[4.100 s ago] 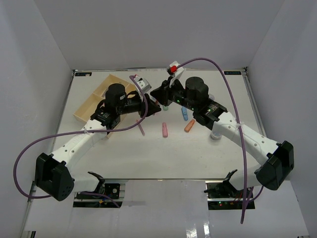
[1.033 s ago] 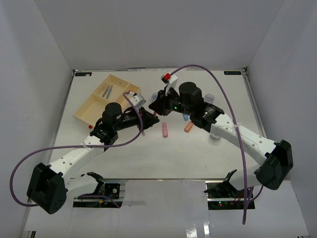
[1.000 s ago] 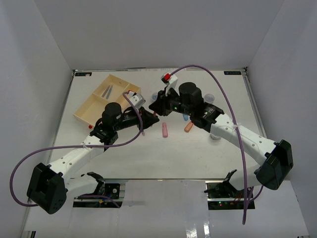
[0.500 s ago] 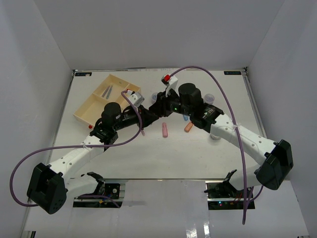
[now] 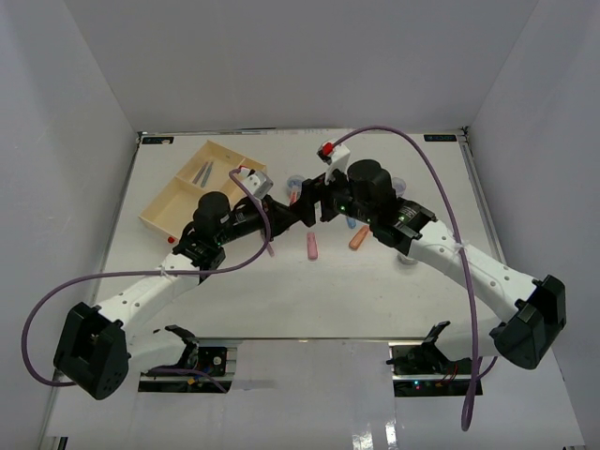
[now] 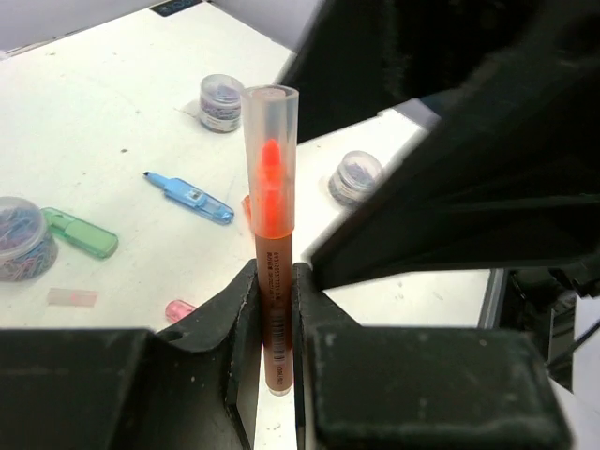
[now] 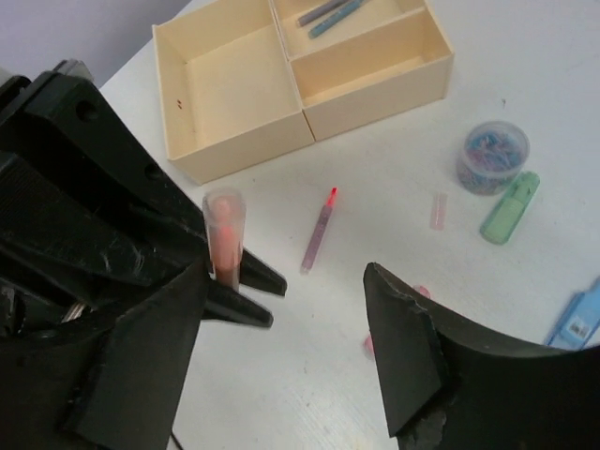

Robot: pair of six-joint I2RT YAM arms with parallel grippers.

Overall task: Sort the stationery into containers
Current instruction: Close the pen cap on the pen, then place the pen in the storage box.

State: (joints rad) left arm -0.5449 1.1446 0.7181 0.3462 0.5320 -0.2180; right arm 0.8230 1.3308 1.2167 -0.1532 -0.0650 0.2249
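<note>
Evidently the right gripper has just put the cap on: the left gripper (image 6: pixel 274 309) is pinched on the lower barrel of the orange pen (image 6: pixel 271 187), holding it upright above the table (image 6: pixel 94 112). The right gripper (image 7: pixel 286 281) stands spread wide beside it, gripping nothing. The tray (image 7: pixel 244 159) lies to the left, nearer the holding gripper.

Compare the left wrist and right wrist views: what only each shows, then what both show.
Left wrist only: two further jars. Right wrist only: the cream tray, a grey pen and a blue pen in it, a thin pink pen. Both: the orange pen clamped in the left gripper, a green marker, the jar beside it, a blue marker.
</note>
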